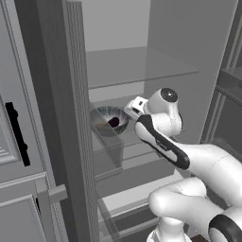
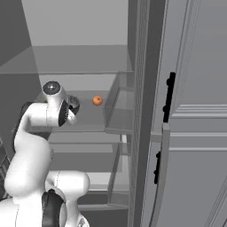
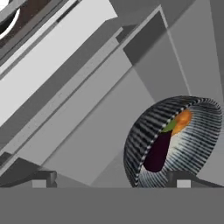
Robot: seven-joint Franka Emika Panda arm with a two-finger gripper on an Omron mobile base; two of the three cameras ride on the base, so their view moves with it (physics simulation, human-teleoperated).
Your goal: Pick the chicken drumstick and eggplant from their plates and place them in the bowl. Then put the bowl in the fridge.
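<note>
Left base view: white arm [image 1: 189, 160] rising from lower right, reaching toward frame centre; bowl [image 1: 111, 119] sitting on fridge shelf [image 1: 142, 142] just left of hand.

Right base view: small orange item [image 2: 97, 100] lying on shelf, centre-left.

Hand view: gripper [image 3: 111, 177] standing wide open, holding nothing; bowl at lower right carrying eggplant [image 3: 157, 151] and chicken drumstick [image 3: 183, 119].

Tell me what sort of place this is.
A simulated kitchen, seen at an open fridge: grey shelves and a clear drawer inside, a cabinet door with a black handle alongside, and a bowl with eggplant on a shelf.
</note>
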